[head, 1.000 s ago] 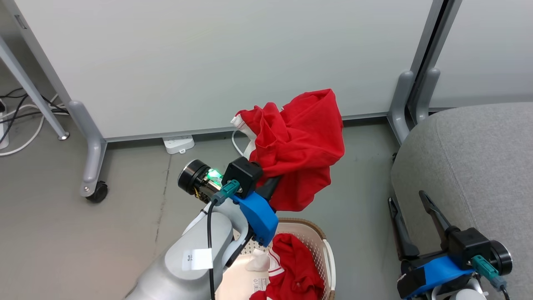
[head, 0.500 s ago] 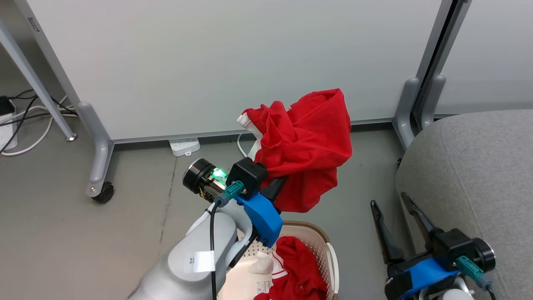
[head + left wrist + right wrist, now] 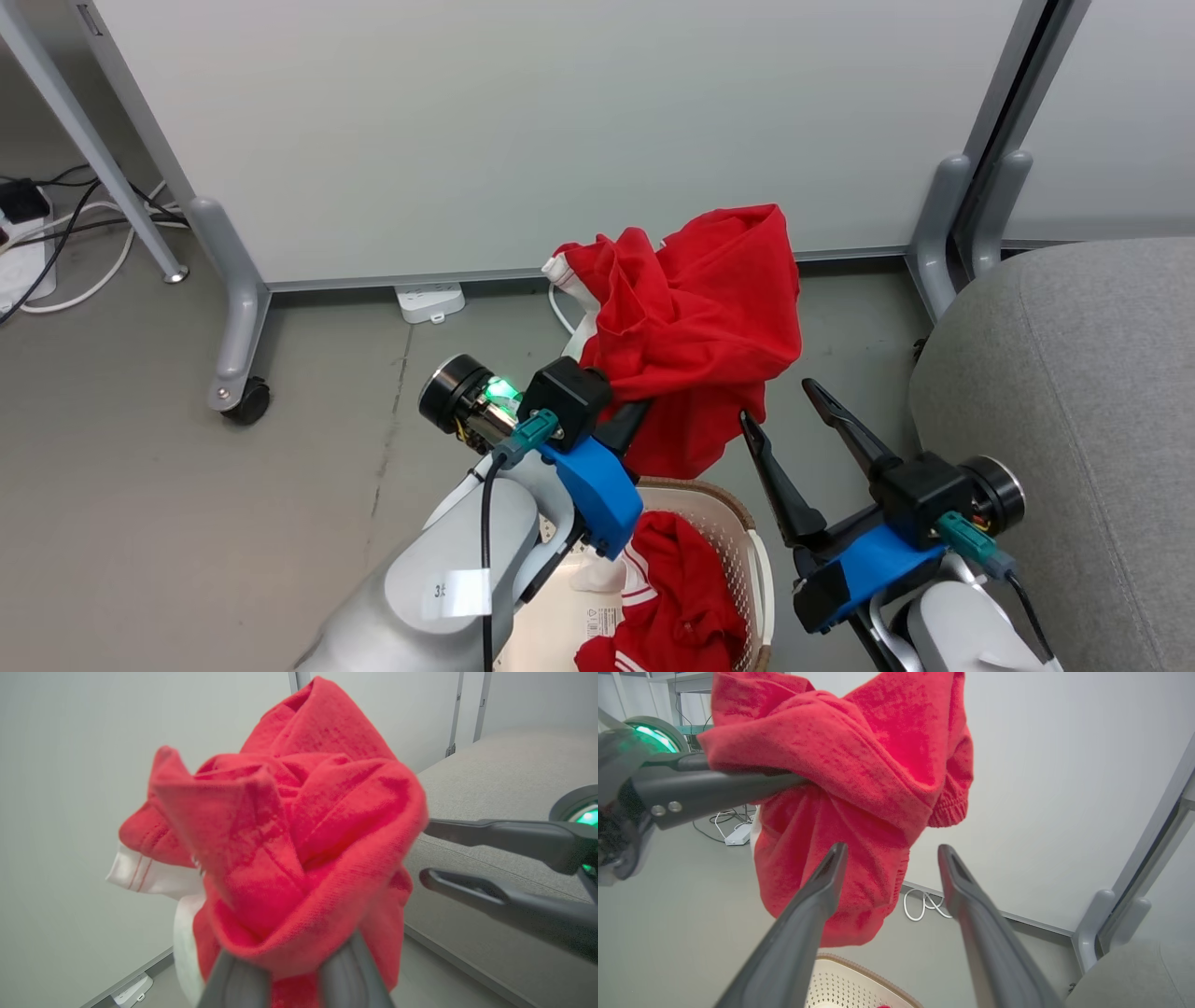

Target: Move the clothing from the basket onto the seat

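A red garment [image 3: 695, 317] with a white striped cuff hangs bunched above the floor, and my left gripper [image 3: 644, 401] is shut on it; the left wrist view has the cloth [image 3: 299, 830] wrapped over both fingers. My right gripper [image 3: 777, 403] stands open just right of the hanging cloth, its fingers pointing up at it with nothing between them [image 3: 892, 850]. The basket [image 3: 747, 523] sits below, holding another red garment [image 3: 681, 597] with white stripe trim. The grey seat [image 3: 1074, 392] is at the right.
A pale wall panel stands behind on grey metal legs, one with a caster [image 3: 247, 401]. A white power strip [image 3: 429, 301] lies at its foot, and cables [image 3: 56, 243] trail at the far left. Grey floor surrounds the basket.
My right gripper has swung left from beside the seat to right next to the hanging garment. The head camera has shifted a little. The left gripper's hold is unchanged.
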